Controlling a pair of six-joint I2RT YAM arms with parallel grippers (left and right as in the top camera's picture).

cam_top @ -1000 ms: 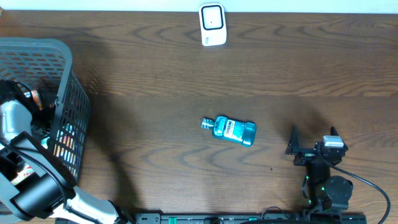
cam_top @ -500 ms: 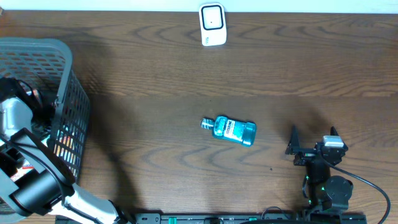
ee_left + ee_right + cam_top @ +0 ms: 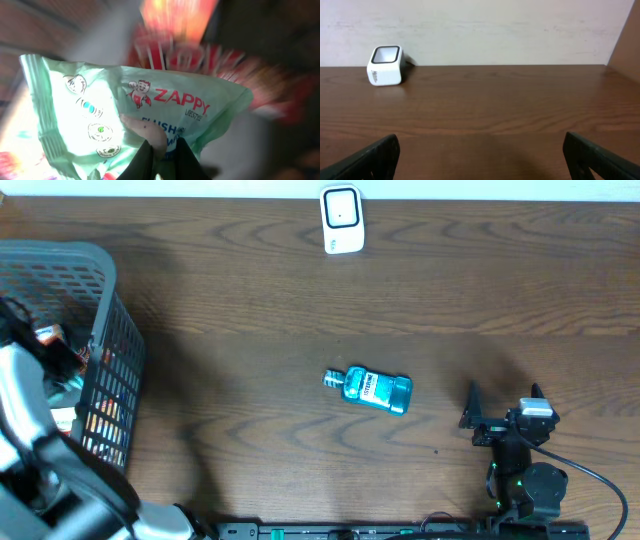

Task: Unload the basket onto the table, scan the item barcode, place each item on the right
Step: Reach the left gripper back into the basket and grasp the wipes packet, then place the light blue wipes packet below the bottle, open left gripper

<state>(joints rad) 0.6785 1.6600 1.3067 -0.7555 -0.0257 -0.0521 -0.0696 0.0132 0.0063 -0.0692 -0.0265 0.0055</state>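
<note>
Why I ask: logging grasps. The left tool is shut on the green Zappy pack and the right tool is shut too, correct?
Not quite. The left tool is shut on the green Zappy pack, but the right tool is open, spread wide in the right wrist view.

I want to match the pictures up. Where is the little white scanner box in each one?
Overhead: white scanner at top centre, by the far edge.
Left wrist: not in it.
Right wrist: upper left, against the wall.
Shared landmark: brown wooden table, in overhead and right wrist.
</note>
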